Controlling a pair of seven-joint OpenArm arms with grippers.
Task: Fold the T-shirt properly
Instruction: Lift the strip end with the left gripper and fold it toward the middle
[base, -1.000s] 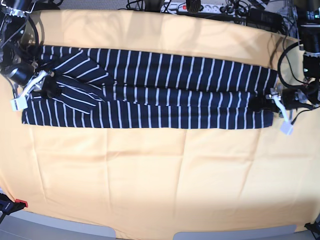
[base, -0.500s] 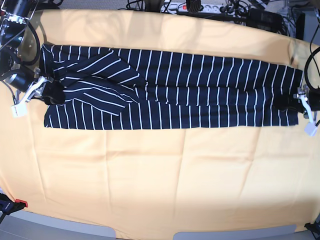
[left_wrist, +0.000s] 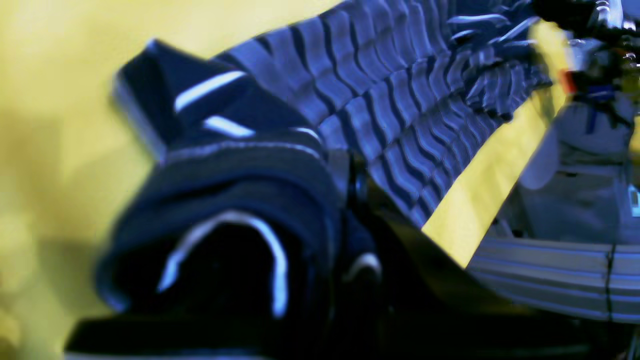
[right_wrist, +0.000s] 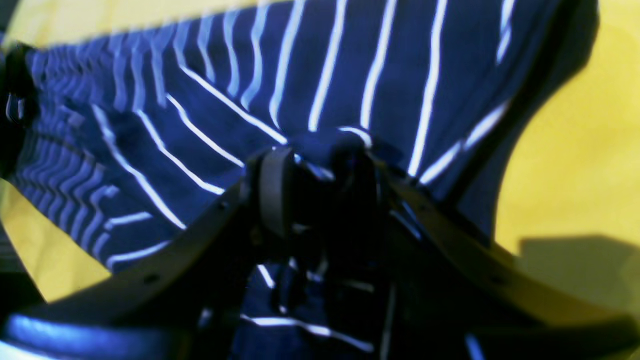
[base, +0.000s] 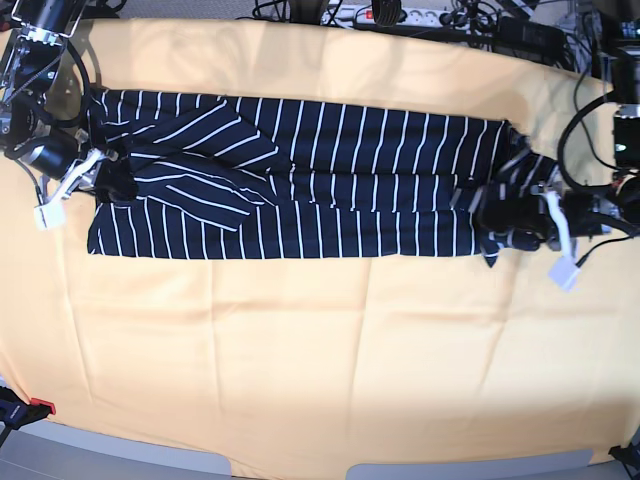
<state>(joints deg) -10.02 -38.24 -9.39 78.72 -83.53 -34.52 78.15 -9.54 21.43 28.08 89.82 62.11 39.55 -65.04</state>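
The navy T-shirt (base: 330, 180) with thin white stripes lies as a long band across the yellow table cover (base: 320, 340). My left gripper (base: 505, 222), on the right of the base view, is shut on the shirt's right end, which is bunched and raised. In the left wrist view the gripper (left_wrist: 345, 200) pinches a wad of cloth, and the shirt (left_wrist: 400, 100) stretches away behind it. My right gripper (base: 108, 178) is part open at the shirt's left end beside a folded sleeve. The right wrist view shows this gripper (right_wrist: 320, 165) part open over striped cloth (right_wrist: 350, 65).
Cables and a power strip (base: 400, 15) run along the table's back edge. White tags hang from both grippers (base: 563, 272) (base: 47, 215). A red clamp (base: 35, 405) sits at the front left corner. Bare yellow cover fills the front half.
The shirt first slid right and was pulled taut. Now my left gripper has moved back left with the right end, which is bunched up. The right gripper has barely moved.
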